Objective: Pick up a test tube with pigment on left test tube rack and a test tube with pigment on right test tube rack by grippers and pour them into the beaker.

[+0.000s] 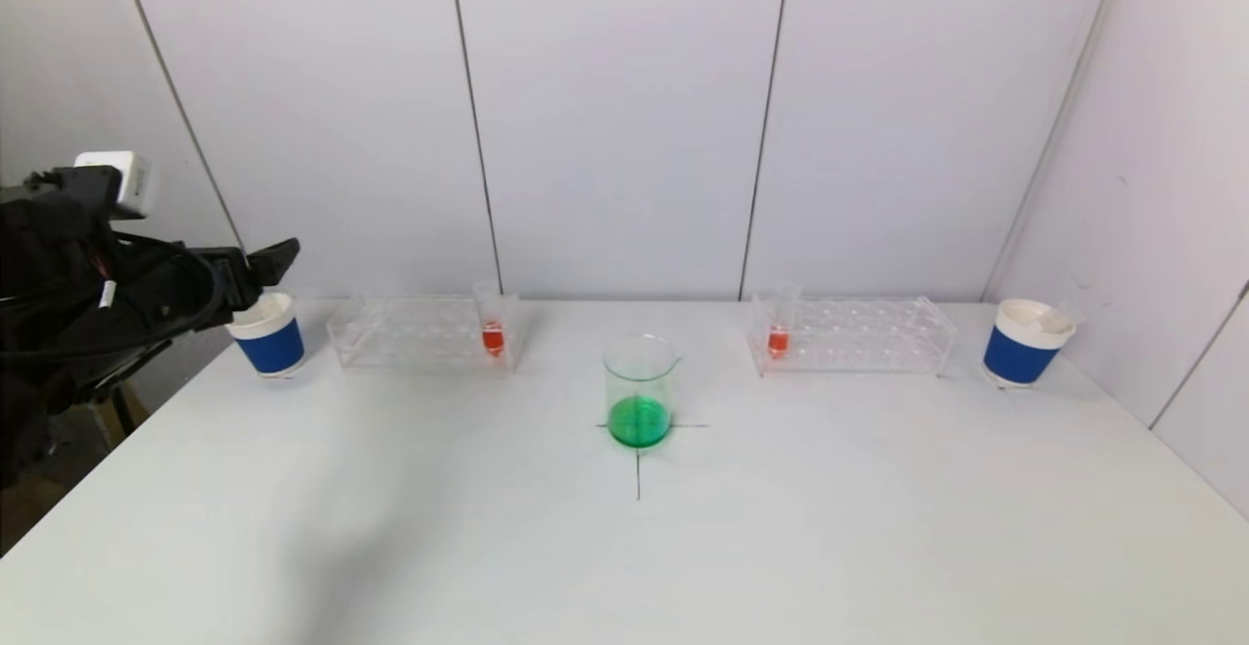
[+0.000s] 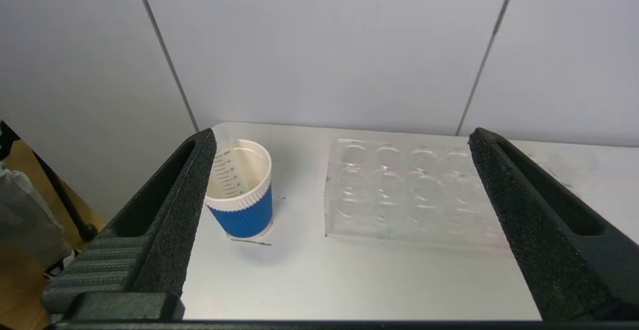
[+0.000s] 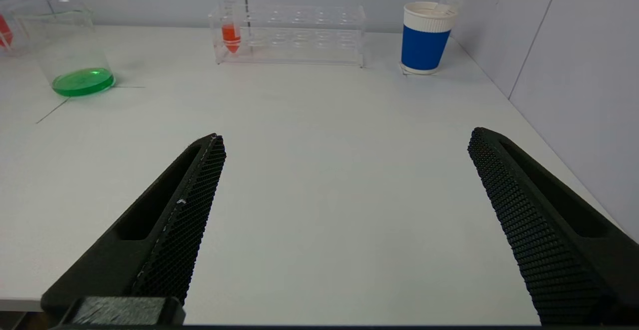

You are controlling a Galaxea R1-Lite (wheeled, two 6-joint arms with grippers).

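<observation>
The beaker (image 1: 639,391) stands at the middle of the desk (image 1: 781,528) on a drawn cross, with green liquid in its bottom. To its left, the left rack (image 1: 424,333) holds one tube of red pigment (image 1: 493,328) upright at the end nearest the beaker. To its right, the right rack (image 1: 854,333) holds its own red tube (image 1: 779,331) upright, also at the near end. A blue cup (image 1: 268,335) sits beyond the left rack and another blue cup (image 1: 1025,342) beyond the right rack; an empty tube leans inside the left cup. My left gripper (image 2: 339,170) hovers near the left cup and rack, jaws spread wide and holding nothing. My right gripper (image 3: 344,170) hangs over the desk's near right part, well apart from its rack, jaws wide and empty too.
</observation>
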